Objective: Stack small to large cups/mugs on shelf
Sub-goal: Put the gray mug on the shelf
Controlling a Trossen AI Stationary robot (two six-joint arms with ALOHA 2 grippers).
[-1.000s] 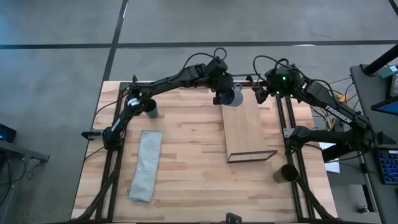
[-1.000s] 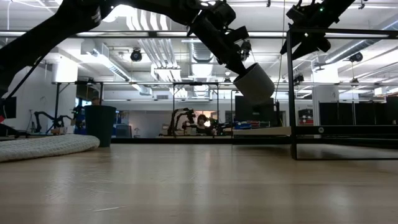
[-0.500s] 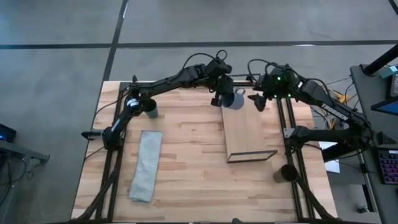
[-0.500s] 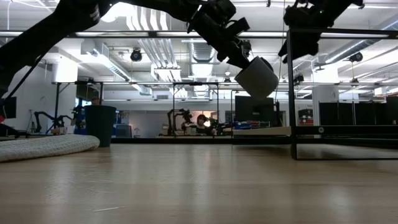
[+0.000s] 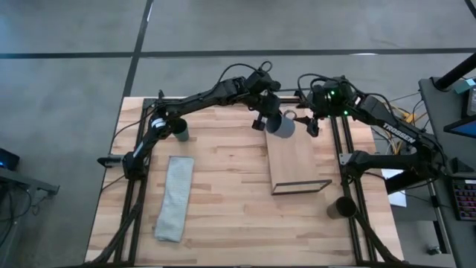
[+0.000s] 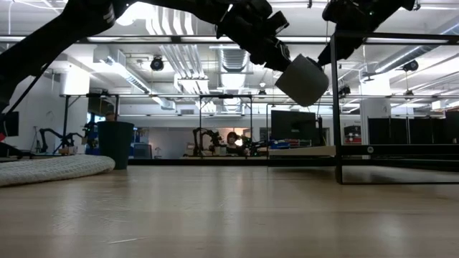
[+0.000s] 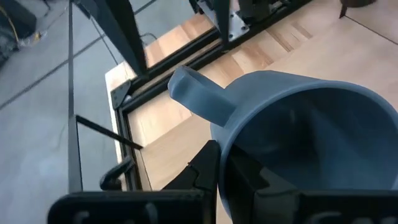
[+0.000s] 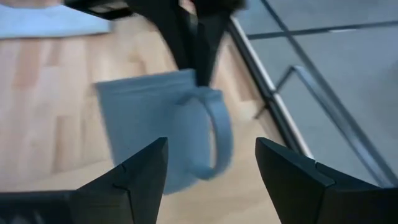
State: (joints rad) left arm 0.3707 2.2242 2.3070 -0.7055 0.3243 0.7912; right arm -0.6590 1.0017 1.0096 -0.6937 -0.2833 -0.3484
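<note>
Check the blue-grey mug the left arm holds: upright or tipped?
Tipped. In the low view the blue-grey mug hangs slanted in the air in the left gripper, above the shelf.

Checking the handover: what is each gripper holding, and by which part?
The left gripper holds the blue-grey mug by its rim; the right gripper is open, holding nothing.

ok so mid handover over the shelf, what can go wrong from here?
1. The left tool pinches only the rim of the blue-grey mug, tilted in the air; a bump could slip it.
2. The open right tool faces the handle; closing off-line may knock it.
3. A dropped mug would hit the shelf below.
</note>
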